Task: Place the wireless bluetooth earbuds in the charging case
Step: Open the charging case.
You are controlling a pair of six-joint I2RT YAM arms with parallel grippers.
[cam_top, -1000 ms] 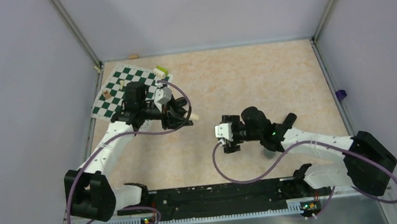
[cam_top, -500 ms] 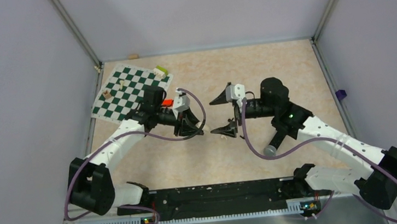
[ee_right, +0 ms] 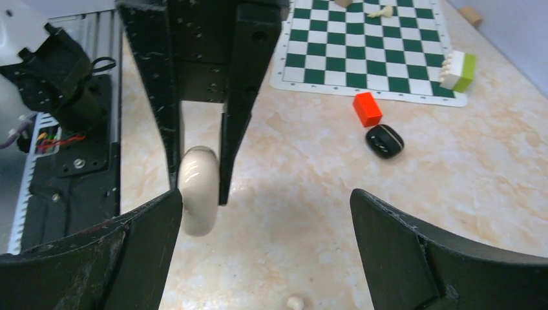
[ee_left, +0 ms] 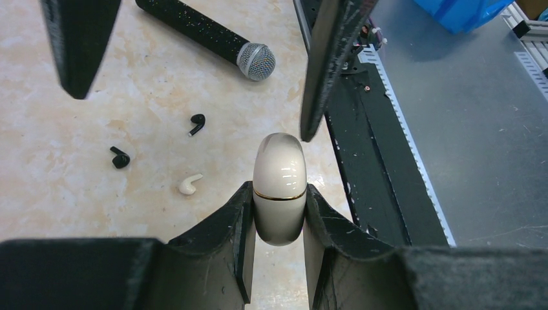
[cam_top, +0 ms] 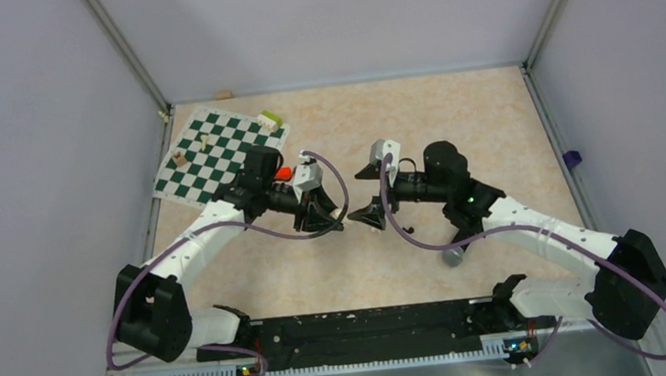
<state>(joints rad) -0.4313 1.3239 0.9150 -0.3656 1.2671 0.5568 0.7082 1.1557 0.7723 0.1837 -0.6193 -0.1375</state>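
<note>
My left gripper (ee_left: 279, 201) is shut on a cream-white rounded case with a gold band (ee_left: 279, 184) and holds it above the table; it also shows in the right wrist view (ee_right: 197, 194). My right gripper (ee_right: 265, 197) is open wide and empty, facing the left gripper (cam_top: 336, 219), one finger (ee_right: 139, 245) right beside the cream case. Two black earbuds (ee_left: 119, 157) (ee_left: 197, 123) lie on the table under the grippers. The black charging case (ee_right: 384, 140) lies closed beside an orange-red block (ee_right: 367, 108), apart from both grippers.
A white earbud (ee_left: 189, 185) lies near the black ones. A black microphone with grey head (ee_left: 207, 35) lies by the right arm. A chessboard mat (ee_right: 368, 45) with small pieces and a white-green block (ee_right: 457, 71) sits at the far left. The black base rail (ee_left: 368, 148) runs along the near edge.
My left gripper has carried the cream case slightly toward the table's near edge. My right arm has swung up and left, opened wide, and now faces the left gripper closely.
</note>
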